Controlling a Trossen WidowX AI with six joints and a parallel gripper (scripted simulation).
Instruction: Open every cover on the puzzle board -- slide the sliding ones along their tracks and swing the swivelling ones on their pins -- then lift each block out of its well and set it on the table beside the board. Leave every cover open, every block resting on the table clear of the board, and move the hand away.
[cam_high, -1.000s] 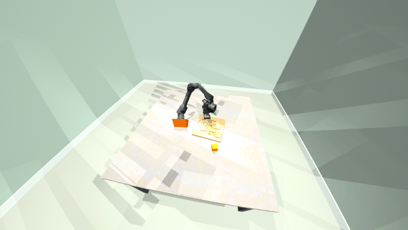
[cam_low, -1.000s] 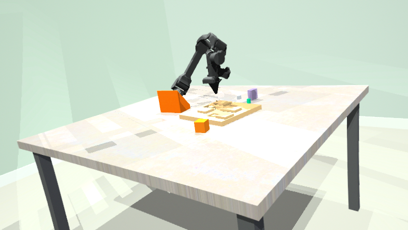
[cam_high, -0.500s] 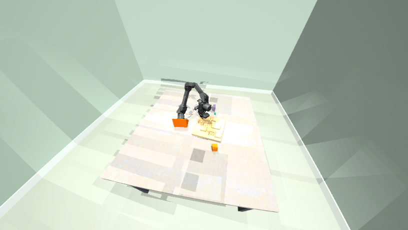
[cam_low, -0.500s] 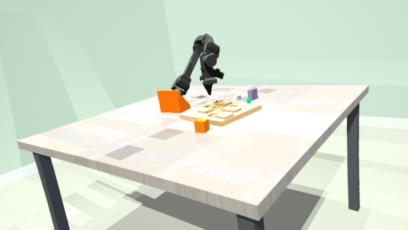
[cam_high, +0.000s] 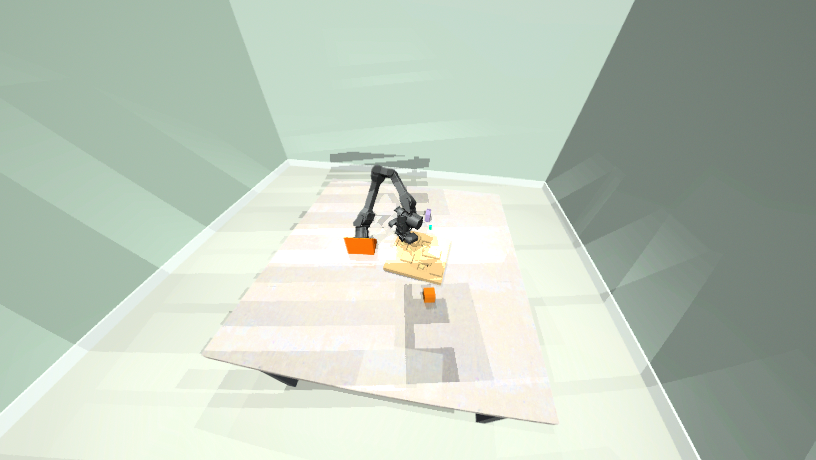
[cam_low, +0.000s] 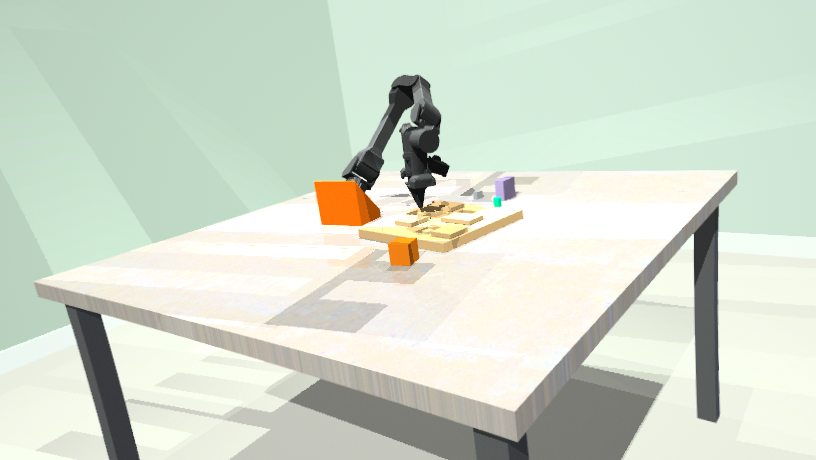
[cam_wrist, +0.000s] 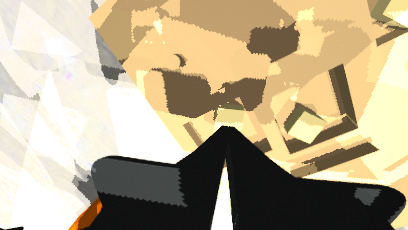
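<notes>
Desk (cam_high: 320, 337) (cam_low: 228, 274) (cam_wrist: 30, 125) bears tan wooden puzzle board (cam_high: 411, 271) (cam_low: 485, 231) (cam_wrist: 210, 25); black gripper (cam_high: 406, 240) (cam_low: 421, 206) (cam_wrist: 227, 132) narrow, empty, over it: probably a cover push, so keep tips low and follow the track or pin arc. Wrist view, 3 o'clock from tips: pale cube-like block (cam_wrist: 306, 127) inside an uncovered well.

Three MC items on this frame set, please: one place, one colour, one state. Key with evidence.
1. Where is the small orange cube?
A) on the puzzle board
B) on the table, off the board
C) on the floor

2. Colour of the upright block beyond the board?
A) purple
B) red
C) black

3. Gripper state?
A) wide open
B) shut on the cube
C) shut, empty

B: tabletop lies between cube and board.
A: its faces look purple.
C: fingertips meet, nothing between.
</notes>
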